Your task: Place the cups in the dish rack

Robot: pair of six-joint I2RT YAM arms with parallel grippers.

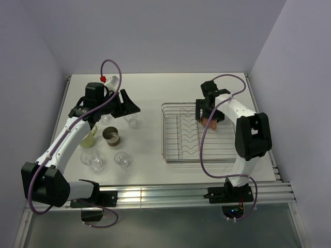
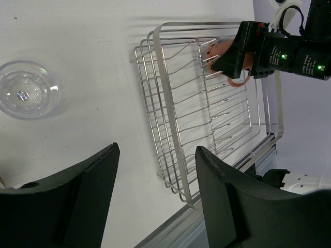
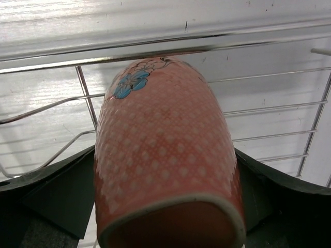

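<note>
Pink mug (image 3: 165, 155) sits between the right claw's (image 1: 208, 119) fingers, over the dish rack's (image 1: 163, 134) far end. I cannot tell if it's gripped. Left claw (image 2: 155, 150) is open and empty. Other cups (image 1: 111, 136) wait near the table's (image 1: 155, 93) left edge.

**A:** Where is the rectangular chrome wire dish rack (image 1: 186, 140)?

**B:** It lies flat on the right half of the bench (image 1: 150, 93). Zigzag dividers run down its middle.

**A:** And the pink-terracotta ceramic mug (image 3: 165, 155)?

**B:** Over the rack, toward one o'clock from its centre, between the fingers of the right gripper (image 1: 209, 121). It has a pale dotted texture and a blue flower, and it's tipped so the rim faces the wrist camera.

**A:** The rest?

**B:** They're on the bench at nine o'clock from the rack. The brown metallic cup (image 1: 111, 136) stands mouth up, with the pale yellow-green mug (image 1: 89, 139) at its nine. One clear glass tumbler (image 1: 131, 120) is at its two, a second tumbler (image 1: 122, 159) at five and a third tumbler (image 1: 92, 157) at seven.
</note>
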